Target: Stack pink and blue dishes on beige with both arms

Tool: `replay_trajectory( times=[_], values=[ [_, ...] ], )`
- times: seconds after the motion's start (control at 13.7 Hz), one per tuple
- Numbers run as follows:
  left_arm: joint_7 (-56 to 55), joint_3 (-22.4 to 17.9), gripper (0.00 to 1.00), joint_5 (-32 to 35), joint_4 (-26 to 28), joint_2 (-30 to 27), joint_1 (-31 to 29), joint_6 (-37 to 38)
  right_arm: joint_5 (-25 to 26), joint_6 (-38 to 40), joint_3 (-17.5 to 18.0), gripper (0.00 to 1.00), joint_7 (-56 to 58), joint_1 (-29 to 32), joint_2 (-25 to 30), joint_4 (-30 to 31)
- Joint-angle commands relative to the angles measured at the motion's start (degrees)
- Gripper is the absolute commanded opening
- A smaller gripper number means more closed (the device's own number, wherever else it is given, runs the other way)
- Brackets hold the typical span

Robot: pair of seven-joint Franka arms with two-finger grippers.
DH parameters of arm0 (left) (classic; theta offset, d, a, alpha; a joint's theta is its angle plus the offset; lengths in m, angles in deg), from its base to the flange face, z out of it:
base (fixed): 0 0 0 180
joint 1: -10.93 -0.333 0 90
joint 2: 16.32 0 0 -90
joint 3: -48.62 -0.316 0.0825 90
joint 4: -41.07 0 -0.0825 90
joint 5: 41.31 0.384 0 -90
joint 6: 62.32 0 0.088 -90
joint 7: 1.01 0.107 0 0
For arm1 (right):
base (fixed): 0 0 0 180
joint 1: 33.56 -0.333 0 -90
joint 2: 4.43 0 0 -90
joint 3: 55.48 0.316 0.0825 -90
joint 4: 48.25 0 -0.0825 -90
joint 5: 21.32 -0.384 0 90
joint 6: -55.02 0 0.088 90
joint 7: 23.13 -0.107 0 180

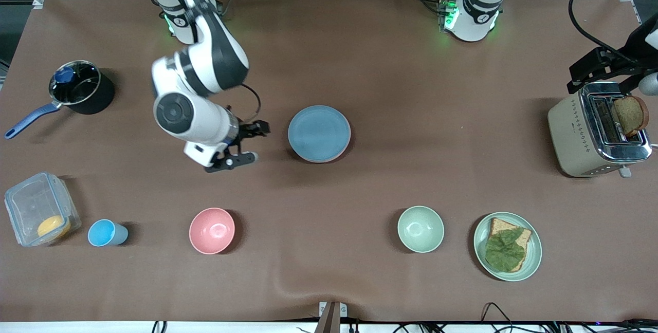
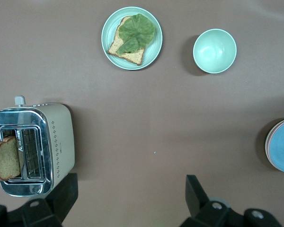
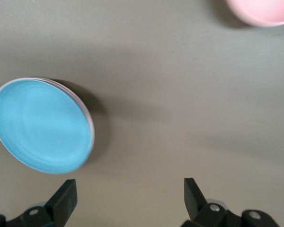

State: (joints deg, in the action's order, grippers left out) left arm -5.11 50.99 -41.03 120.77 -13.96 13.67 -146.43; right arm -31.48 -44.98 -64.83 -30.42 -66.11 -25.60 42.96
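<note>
A cream-coloured metal toaster holds a slice of brown bread at the left arm's end of the table. Nearer the front camera lie a pale green plate with bread and a leaf, a pale green bowl, a pale pink bowl, a small blue cup and a clear plastic box. A black saucepan with a blue handle stands at the right arm's end.

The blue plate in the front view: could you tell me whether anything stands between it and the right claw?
Nothing visible does. The right claw, open, hangs over bare table beside the blue plate, which already tops the stack. The pink bowl sits nearer the camera, off that line.
</note>
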Motion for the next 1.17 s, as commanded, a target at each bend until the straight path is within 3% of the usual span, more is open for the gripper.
replay_trajectory(
  times=[0.0, 0.22, 0.51, 0.73, 1.1],
  values=[
    [0.58, -0.08, 1.00, 0.52, 0.28, -0.34, -0.01, 0.70, 4.89, 10.84, -2.49, 1.00, -0.98, 0.03, 0.50, -8.66],
    [-0.12, -0.09, 1.00, 0.61, 0.29, -0.25, 0.25, 0.70, 5.24, 15.78, -5.40, 1.00, 0.85, 0.30, 4.37, -9.29],
    [-0.12, 0.00, 1.00, 0.69, 0.20, -0.25, 0.60, 0.70, 5.07, 15.98, -8.92, 1.00, 10.00, 3.53, 8.24, -9.73],
    [-0.21, 0.00, 1.00, 0.96, 0.20, -0.17, 0.69, 0.70, 5.06, 16.06, -7.44, 1.00, 10.10, 8.98, 10.53, -9.56],
    [-0.30, 0.97, 1.00, 1.05, 0.11, -0.25, 0.78, 0.70, 5.85, 15.45, 1.77, 1.00, 10.10, 21.63, 12.81, -8.77]
  ],
)
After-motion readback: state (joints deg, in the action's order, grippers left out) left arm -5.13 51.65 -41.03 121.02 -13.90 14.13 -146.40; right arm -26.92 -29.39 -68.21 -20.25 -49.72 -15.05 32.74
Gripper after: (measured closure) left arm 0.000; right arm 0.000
